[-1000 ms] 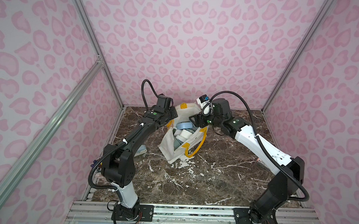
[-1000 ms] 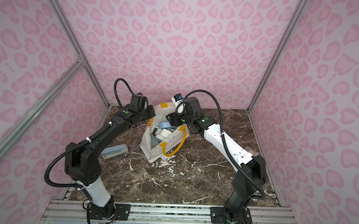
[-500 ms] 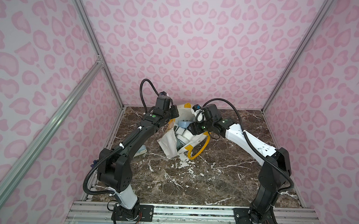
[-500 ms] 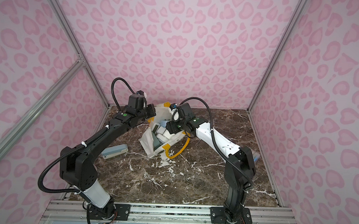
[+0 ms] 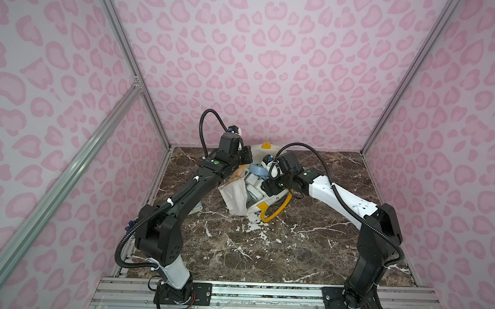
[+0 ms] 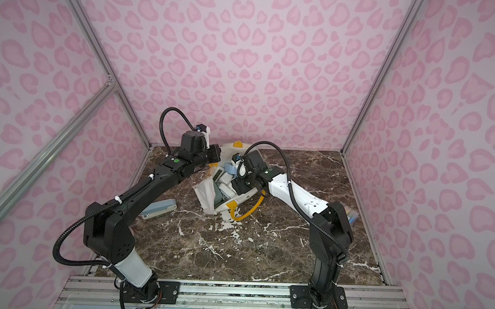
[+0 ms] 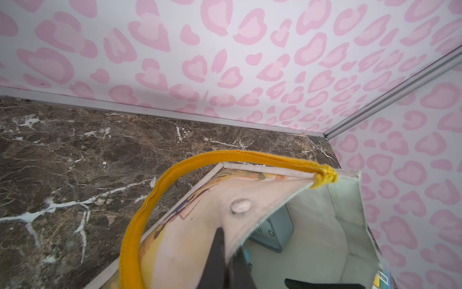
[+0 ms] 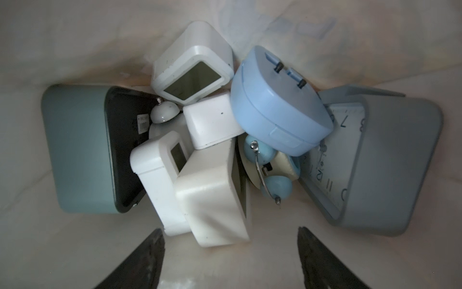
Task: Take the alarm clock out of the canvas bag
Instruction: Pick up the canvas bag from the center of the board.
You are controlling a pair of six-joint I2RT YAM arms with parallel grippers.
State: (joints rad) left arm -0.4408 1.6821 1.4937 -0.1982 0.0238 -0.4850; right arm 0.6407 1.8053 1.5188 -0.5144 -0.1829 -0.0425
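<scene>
- The left gripper [image 7: 226, 250] is pinched tight on the rim of the canvas bag [image 5: 236, 195], just below the snap button [image 7: 240, 205] and beside the yellow handle [image 7: 160, 190], and it holds the mouth up and open
- The right gripper [image 8: 230, 250] is inside the bag's mouth, its jaws spread wide with nothing between them
- It points at a heap of alarm clocks [image 8: 220, 140] at the bottom of the bag; which one the task means cannot be told
- The white boxy clock [image 8: 212, 195] lies nearest, right ahead of the open jaws, so it looks like the easiest pick
- A good grasp probably goes straight down and closes across its flat sides; the smooth plastic may slip if only a corner is caught
- The blue clock [image 8: 277, 110] rests on top of its neighbours, but its rounded shell looks harder to hold
- The lift should come straight out through the mouth while the rim is held taut, so that the canvas does not snag
- Readable writing is scarce: a numeral 7 shows on the dial of the grey clock [image 8: 395, 165]
- The barcode sticker [image 8: 143, 122] on the teal clock [image 8: 77, 150] is too small to read, and no brand name is legible
</scene>
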